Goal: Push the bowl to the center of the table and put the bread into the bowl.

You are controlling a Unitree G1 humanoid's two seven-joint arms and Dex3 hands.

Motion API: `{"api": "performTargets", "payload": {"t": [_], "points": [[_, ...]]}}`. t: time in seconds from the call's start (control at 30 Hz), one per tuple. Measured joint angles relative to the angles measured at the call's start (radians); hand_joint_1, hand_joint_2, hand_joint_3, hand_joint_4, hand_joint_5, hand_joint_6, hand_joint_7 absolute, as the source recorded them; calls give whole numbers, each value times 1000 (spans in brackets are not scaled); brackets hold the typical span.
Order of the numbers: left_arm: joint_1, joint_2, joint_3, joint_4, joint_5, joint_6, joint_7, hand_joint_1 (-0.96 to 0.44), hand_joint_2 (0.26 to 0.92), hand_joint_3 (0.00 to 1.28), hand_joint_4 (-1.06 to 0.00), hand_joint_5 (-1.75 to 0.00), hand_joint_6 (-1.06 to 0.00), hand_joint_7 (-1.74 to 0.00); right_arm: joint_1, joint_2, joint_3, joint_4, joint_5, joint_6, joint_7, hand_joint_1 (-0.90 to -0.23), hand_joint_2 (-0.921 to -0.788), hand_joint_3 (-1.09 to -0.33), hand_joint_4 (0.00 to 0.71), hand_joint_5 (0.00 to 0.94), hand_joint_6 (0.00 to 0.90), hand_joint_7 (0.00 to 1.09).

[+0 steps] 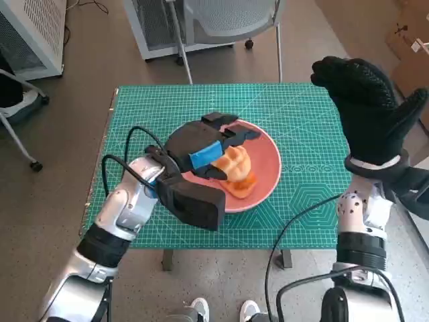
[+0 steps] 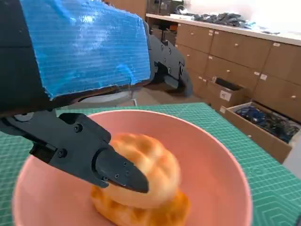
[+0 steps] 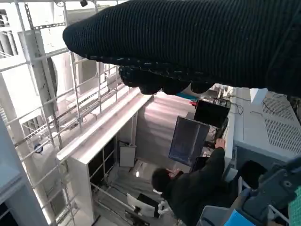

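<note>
Green cutting mat [image 1: 301, 134] on table

In the head view the left hand [image 1: 201, 157] covers the pink bowl's [image 1: 268, 168] left side and part of the bread [image 1: 236, 169]. In the left wrist view the bowl's lower rim is cut off by the frame's bottom edge, and the bread looks slightly blurred.

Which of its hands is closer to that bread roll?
Left. The left hand is over the bowl, fingers open above the bread; the right hand is raised, off to the side.
</note>
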Motion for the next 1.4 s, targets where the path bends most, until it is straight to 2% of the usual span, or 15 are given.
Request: {"api": "performTargets", "payload": {"t": [0.5, 0.63, 0.67, 0.8, 1.0, 1.17, 1.4], "points": [[9, -1, 107, 18, -226, 5, -114, -599, 875, 0, 1, 1, -189, -29, 0, -2, 3, 5, 0, 0, 0, -616, -921, -761, 344, 1, 428, 1], [18, -1, 162, 15, -323, 6, -143, -597, 902, 21, 1, 1, -192, -29, 0, -6, 3, 4, 0, 2, 0, -616, -921, -760, 345, 1, 428, 1], [21, -2, 181, 13, -347, 6, -145, -604, 909, 64, 1, 1, -191, -28, 0, -9, 3, 4, 0, 3, 0, -614, -921, -760, 345, 1, 430, 1], [32, -31, 280, 8, -478, -19, -128, -613, 919, 197, 1, 1, -175, -19, -1, -22, 3, 3, 0, 5, 0, -612, -921, -755, 346, 1, 432, 2], [42, -146, 412, -1, -688, -138, -64, -633, 921, 375, 1, 1, -142, -4, -5, -32, 4, 2, -1, 11, -12, -619, -921, -742, 337, 0, 390, 0], [61, -229, 458, -54, -810, -161, -38, -612, 921, 384, 1, 1, -144, -7, -15, -33, 9, 3, -11, 9, -24, -627, -921, -739, 323, 0, 367, 0], [87, -267, 472, -115, -874, -136, -29, -587, 921, 337, 1, 1, -158, -21, -28, -36, 10, 15, -39, -16, -39, -631, -921, -741, 315, 0, 363, 1]]}}
